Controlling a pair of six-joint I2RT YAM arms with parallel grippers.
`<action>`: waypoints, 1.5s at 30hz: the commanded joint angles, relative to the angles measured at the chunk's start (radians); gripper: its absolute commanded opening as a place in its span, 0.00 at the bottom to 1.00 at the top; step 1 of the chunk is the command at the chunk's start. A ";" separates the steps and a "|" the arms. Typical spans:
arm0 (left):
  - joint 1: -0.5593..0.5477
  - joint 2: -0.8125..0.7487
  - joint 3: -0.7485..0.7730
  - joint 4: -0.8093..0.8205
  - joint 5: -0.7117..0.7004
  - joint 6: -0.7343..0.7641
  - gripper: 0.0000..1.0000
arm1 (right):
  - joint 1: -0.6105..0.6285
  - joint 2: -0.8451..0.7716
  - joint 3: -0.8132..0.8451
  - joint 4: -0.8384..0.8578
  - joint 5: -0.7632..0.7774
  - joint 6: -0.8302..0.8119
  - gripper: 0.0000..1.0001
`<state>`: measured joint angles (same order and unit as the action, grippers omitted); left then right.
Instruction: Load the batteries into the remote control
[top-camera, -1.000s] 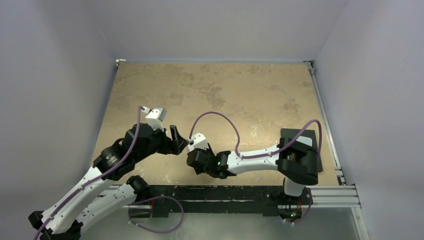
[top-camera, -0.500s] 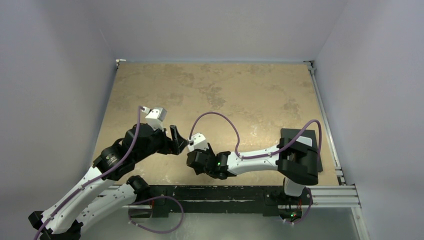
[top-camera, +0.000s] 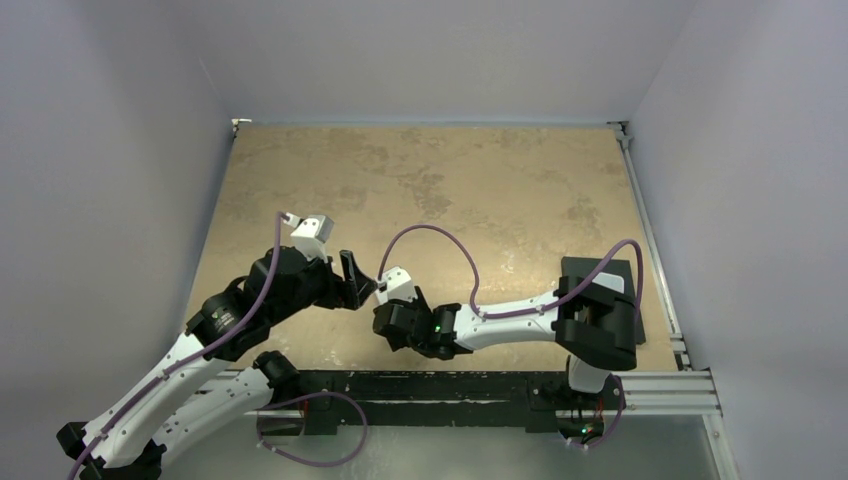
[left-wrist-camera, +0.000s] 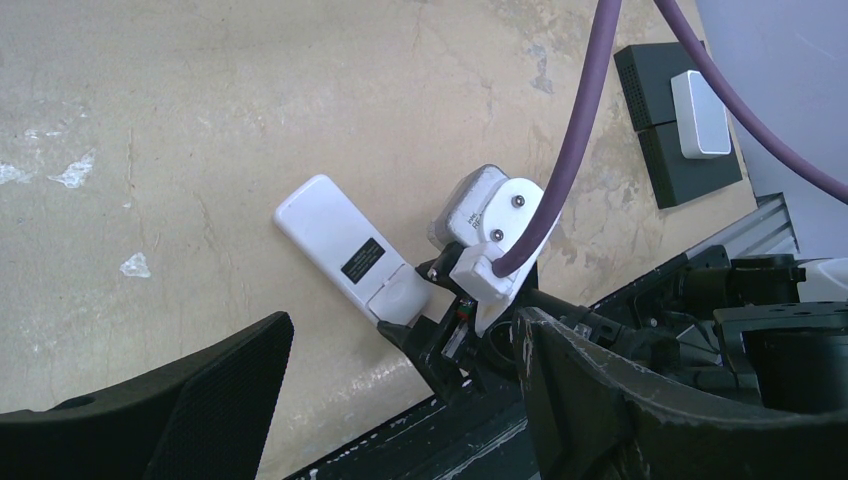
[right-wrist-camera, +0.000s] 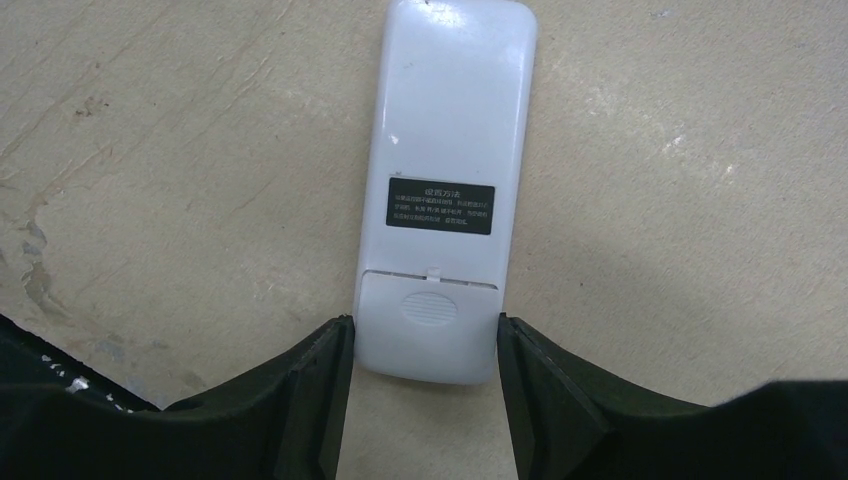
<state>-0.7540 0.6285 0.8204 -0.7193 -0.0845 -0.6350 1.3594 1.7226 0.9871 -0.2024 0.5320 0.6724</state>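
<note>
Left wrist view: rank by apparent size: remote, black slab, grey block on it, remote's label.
1. black slab and remote control: about alike; slab lies farther off, so unranked.
2. grey block.
3. label.

The white remote control (left-wrist-camera: 345, 250) lies back-up on the tan table (left-wrist-camera: 200, 100), the right gripper (left-wrist-camera: 412, 302) straddling its battery-cover end
</note>
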 joint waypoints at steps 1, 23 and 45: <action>-0.004 0.000 0.002 0.028 0.009 0.005 0.81 | 0.007 -0.019 0.036 0.008 0.017 0.005 0.61; -0.004 -0.005 0.001 0.026 0.009 0.004 0.81 | 0.009 -0.052 0.048 0.002 0.025 0.006 0.70; -0.003 0.218 -0.059 0.154 -0.053 -0.051 0.73 | 0.009 -0.245 -0.080 -0.087 -0.040 0.088 0.66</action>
<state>-0.7540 0.7975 0.7918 -0.6651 -0.1345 -0.6693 1.3624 1.5326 0.9428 -0.2771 0.5179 0.7284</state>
